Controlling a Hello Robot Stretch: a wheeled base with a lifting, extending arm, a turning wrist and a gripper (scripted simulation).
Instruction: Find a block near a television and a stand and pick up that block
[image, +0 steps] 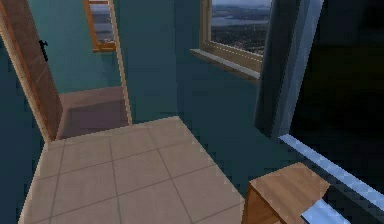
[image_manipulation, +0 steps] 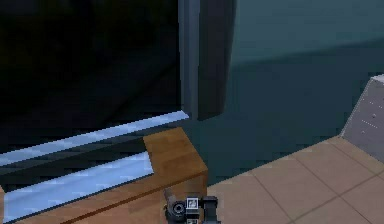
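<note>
Where the television (image_manipulation: 90, 70) stands: on the wooden stand (image_manipulation: 175, 160), its wide dark screen taking up the arm side view's left, a grey frame (image_manipulation: 205, 60) running up its right edge; it shows again as a dark panel at the forward view's right.
Stand top: light brown wood, its corner jutting toward the tiled floor (image_manipulation: 300, 185); two pale blue-grey strips (image_manipulation: 80, 180) lie along it just under the screen (a sheen or the set's foot, I cannot tell which).
Block: its place cannot be told; a small pale patch (image: 325, 212) lies on the stand's top at the forward view's bottom right edge, too blurred to name.
Gripper (image_manipulation: 170, 207): at the arm side view's bottom edge, just beside the stand's near corner, by two small white squares (image_manipulation: 178, 209) with black marks; its far end is too small to make out, so whether it holds anything cannot be told.
Walls (image_manipulation: 300, 90): teal, meeting the floor to the television's right in the arm side view.
Window (image: 238, 30): in the wall at the forward view's upper right, with a wooden sill and a hazy landscape beyond the glass.
Door (image: 25, 60): brown wood with a dark handle, standing open at the forward view's left, beside a doorway (image: 90, 100) into a room with a darker floor.
Grey-beige shape (image_manipulation: 372, 110): slanted, at the arm side view's right edge, on the floor, too cut off to name.
</note>
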